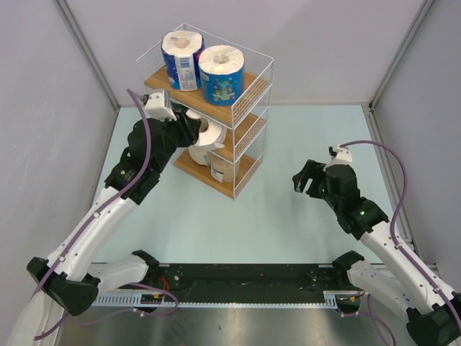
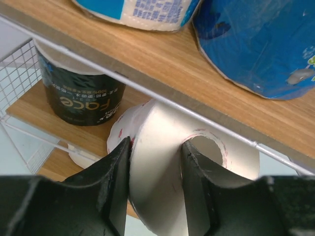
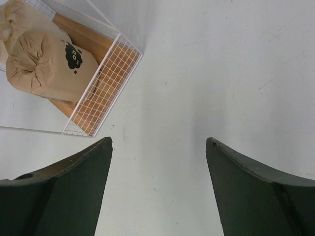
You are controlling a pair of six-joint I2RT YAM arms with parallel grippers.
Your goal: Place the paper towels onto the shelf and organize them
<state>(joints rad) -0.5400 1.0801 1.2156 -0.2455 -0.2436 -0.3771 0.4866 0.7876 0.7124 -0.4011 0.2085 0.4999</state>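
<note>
The shelf point(image 1: 238, 112) stands at the back left of the table. Two blue-wrapped paper towels point(image 1: 181, 59) point(image 1: 221, 74) stand on its top board. My left gripper point(image 1: 196, 134) is at the open side of the middle tier, shut on a white roll point(image 1: 210, 135). In the left wrist view one finger point(image 2: 197, 182) is inside the core and the other presses the outside of the white roll point(image 2: 162, 123), just under the top board point(image 2: 162, 61). A dark-wrapped roll point(image 2: 81, 96) stands on the middle board. A tan-brown roll point(image 3: 49, 66) sits in the bottom tier. My right gripper point(image 1: 305, 178) point(image 3: 160, 141) hangs open over bare table.
A cream roll point(image 1: 220, 167) shows in the bottom tier. The thin white wire frame point(image 3: 106, 86) encloses the shelf's sides. Grey walls close in the table on the left, back and right. The arm bases and a black rail point(image 1: 245, 282) run along the near edge.
</note>
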